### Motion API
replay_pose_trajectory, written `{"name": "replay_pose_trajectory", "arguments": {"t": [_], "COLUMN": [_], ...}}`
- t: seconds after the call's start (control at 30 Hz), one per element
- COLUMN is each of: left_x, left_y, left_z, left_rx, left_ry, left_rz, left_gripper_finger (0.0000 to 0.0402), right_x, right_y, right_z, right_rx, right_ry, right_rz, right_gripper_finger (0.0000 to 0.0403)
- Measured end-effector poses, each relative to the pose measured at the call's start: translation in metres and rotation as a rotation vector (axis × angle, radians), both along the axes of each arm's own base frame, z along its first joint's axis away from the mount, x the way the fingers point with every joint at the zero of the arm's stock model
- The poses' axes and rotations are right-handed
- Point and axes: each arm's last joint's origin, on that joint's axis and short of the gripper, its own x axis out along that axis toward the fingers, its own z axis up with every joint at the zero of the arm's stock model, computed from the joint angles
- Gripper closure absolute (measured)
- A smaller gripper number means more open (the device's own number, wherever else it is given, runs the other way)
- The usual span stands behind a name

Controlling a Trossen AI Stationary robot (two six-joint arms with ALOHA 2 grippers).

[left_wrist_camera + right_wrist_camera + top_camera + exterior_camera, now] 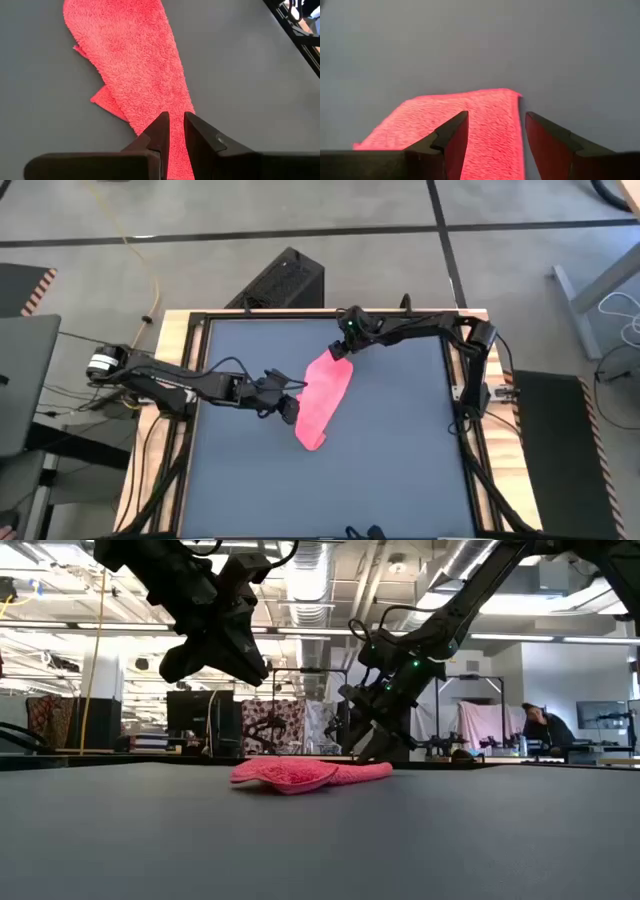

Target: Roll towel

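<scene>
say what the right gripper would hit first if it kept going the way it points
Probably the towel: the right gripper is open just above its far end, pointing down at it, with the table right beneath.

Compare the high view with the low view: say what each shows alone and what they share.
Only the high view shows the towel's long folded outline, the table's wooden frame and a black box behind it. Only the low view shows the room beyond, with a person at the far right, and the towel lying flat. Both show the left gripper and right gripper at the towel's opposite ends.
</scene>
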Motion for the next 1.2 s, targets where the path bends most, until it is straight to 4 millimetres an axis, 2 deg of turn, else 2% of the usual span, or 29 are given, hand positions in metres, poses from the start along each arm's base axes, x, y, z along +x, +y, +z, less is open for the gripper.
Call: {"name": "replay_pose_trajectory", "arguments": {"t": [0.63, 0.97, 1.07, 1.2], "left_x": [0.0, 0.0, 0.0, 0.0], "left_y": [0.0, -0.002, -0.004, -0.005], "left_z": [0.0, 0.0, 0.0, 0.0], "left_rx": [0.004, -0.004, -0.005, -0.005], "left_ry": [-0.001, -0.003, -0.003, -0.002], "left_rz": [0.005, -0.002, -0.009, -0.011], "left_gripper_finger": [0.0356, 0.0356, 0.0356, 0.0356], "right_x": [0.006, 0.022, 0.023, 0.021], "right_y": [0.01, 0.02, 0.021, 0.018], "right_z": [-0.001, -0.033, -0.033, -0.03], "right_rx": [-0.05, 0.024, 0.015, 0.02], "right_ry": [0.03, 0.027, 0.014, 0.008], "right_rz": [-0.021, -0.018, -0.018, -0.022], "right_gripper_finger": [0.0182, 0.0184, 0.0204, 0.0277]}}
